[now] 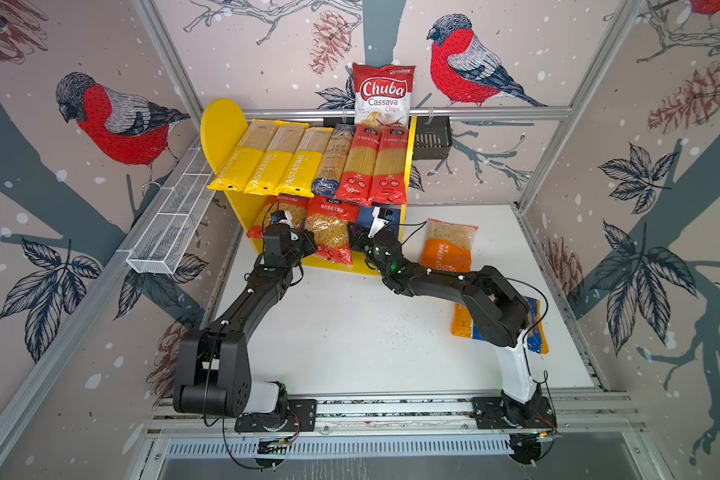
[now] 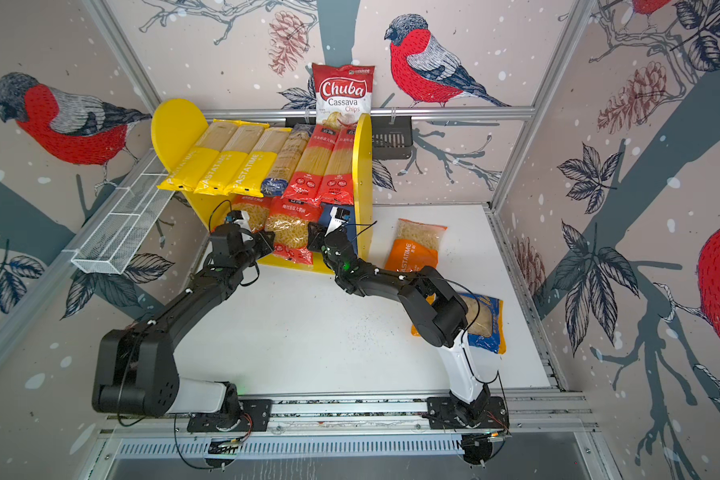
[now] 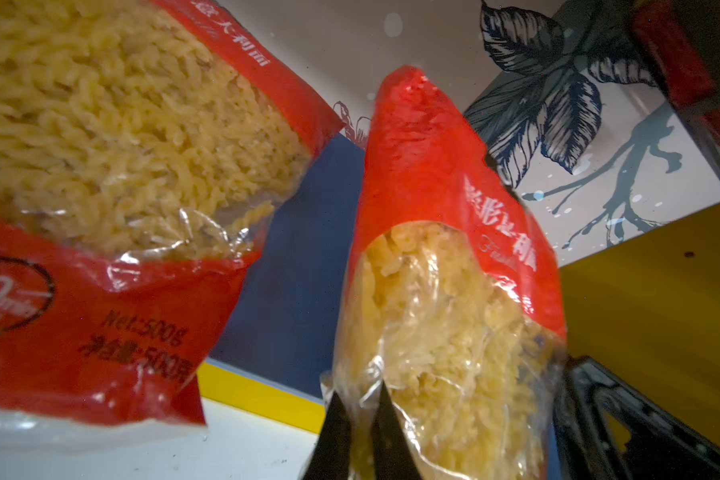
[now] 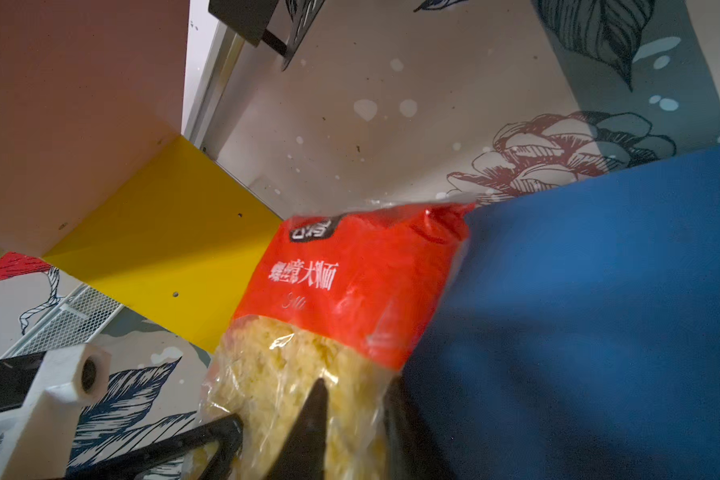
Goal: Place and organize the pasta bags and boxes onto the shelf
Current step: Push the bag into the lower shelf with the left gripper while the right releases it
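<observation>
The shelf (image 1: 221, 124) carries several long spaghetti packs (image 1: 292, 160) on its upper board. Two red macaroni bags stand on the blue lower board (image 4: 599, 291). My left gripper (image 3: 359, 390) is shut on the clear lower edge of the middle red bag (image 1: 329, 232). It sits between that bag and the left red bag (image 3: 121, 145). My right gripper (image 4: 355, 382) is at the same bag's other side, its jaws apart with the bag's edge between them. An orange macaroni bag (image 1: 447, 249) lies on the table. A blue-orange bag (image 2: 487, 320) lies partly under my right arm.
A Chuba Cassava Chips bag (image 1: 383, 93) stands in a black slotted basket (image 1: 431, 135) on the back rail. A white wire-mesh basket (image 1: 171, 224) hangs on the left wall. The shelf's right yellow side panel (image 2: 362, 187) stands close beside my right wrist.
</observation>
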### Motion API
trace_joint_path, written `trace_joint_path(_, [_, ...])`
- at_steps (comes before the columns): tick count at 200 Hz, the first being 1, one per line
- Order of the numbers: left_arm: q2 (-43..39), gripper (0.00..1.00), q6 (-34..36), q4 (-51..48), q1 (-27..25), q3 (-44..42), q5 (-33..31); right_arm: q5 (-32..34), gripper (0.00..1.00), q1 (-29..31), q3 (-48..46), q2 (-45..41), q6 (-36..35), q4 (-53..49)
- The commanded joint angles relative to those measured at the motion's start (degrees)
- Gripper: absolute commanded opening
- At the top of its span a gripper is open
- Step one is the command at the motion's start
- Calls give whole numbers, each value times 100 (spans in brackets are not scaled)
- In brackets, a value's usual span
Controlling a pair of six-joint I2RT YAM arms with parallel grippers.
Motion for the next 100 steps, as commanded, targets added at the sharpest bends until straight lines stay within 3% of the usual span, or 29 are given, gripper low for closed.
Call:
trace_joint_path(1, [207,0,-103,783,34,172,-162,169,48,67,-124,-151,69,-76])
trace_joint_path(38, [498,0,-133,725,42,370,39,69,55,267,-679,-566,226,-341])
trace_joint_path(91, [868,0,396,-393,423,1230,545,-279,61,360,-1044,-899,562,-955])
trace_joint_path(100, [900,5,441,-514,444,1321,587,-347,62,357,-1031,-913,554,-1007])
